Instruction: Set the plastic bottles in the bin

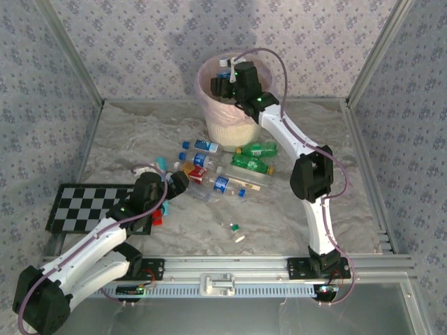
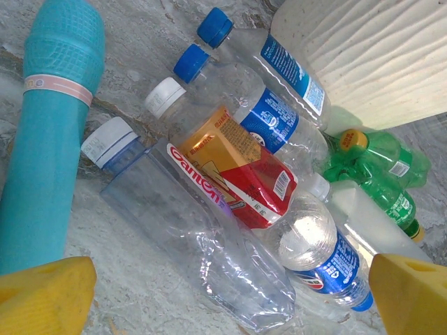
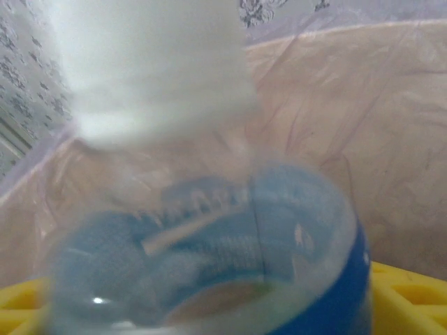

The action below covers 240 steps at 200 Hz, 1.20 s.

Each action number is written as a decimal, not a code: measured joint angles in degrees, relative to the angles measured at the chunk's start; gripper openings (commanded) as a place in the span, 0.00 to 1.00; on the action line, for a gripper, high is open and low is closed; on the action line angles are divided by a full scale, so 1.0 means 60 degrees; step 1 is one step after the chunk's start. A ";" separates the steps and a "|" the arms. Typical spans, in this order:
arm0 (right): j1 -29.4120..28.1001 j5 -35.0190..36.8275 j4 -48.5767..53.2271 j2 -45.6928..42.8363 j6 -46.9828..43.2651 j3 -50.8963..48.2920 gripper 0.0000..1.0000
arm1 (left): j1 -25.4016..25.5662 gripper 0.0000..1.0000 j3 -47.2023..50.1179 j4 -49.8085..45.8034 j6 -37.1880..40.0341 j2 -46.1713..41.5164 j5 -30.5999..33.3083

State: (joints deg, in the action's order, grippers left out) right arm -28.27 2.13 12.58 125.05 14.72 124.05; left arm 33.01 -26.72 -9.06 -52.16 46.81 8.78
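White-capped bottle (image 3: 209, 237) held above bin (image 1: 227, 129), right arm (image 1: 293, 136) outstretched, left arm (image 1: 91, 248) low

Soft, even light throughout; one wrist view badly out of focus.

Top view: bright and diffuse, the pale tabletop (image 1: 133, 132) slightly washed out, shadows faint. A grey smudge of shadow lies on the back wall (image 1: 209, 38) at 12 o'clock. Left wrist view: sharp at centre, with small glare spots on the clear plastic bottles (image 2: 230, 272) and a soft shadow under the bin (image 2: 377, 63) at 2 o'clock. The corners at 7 and 5 o'clock are blurred. Right wrist view: the bottle (image 3: 209, 258) sits too near the lens and is wholly blurred, and its cap at 12 o'clock is blown white.
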 measured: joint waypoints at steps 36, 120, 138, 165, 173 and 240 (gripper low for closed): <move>0.0000 -0.0011 0.0022 0.0000 0.0062 0.0412 1.00 | 0.0007 1.00 0.0000 -0.0007 -0.0004 0.0000 0.0000; -0.0109 -0.0168 0.0379 -0.0823 0.0051 -0.0040 1.00 | 0.0321 1.00 0.0000 -0.0073 0.0011 0.0044 0.0000; -0.0171 -0.0182 0.0350 -0.1734 0.0051 -0.0805 1.00 | 0.0510 1.00 -0.0018 -0.0091 0.0044 0.0157 0.0004; -0.0262 -0.0178 0.0051 -0.3442 0.0051 -0.2335 1.00 | 0.0900 1.00 -0.0157 -0.0255 0.0087 0.0426 0.0058; -0.0288 -0.0153 -0.0066 -0.3963 0.0051 -0.2841 1.00 | 0.1042 1.00 -0.0193 -0.0273 0.0080 0.0495 0.0113; -0.0495 -0.0040 -0.0962 -0.7530 0.0284 -0.7785 1.00 | 0.2149 1.00 -0.0452 -0.0554 -0.0299 0.1548 0.0576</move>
State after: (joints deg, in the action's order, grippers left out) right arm -31.24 1.89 6.81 79.88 16.43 77.34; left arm 45.91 -29.43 -12.38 -53.95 56.10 12.23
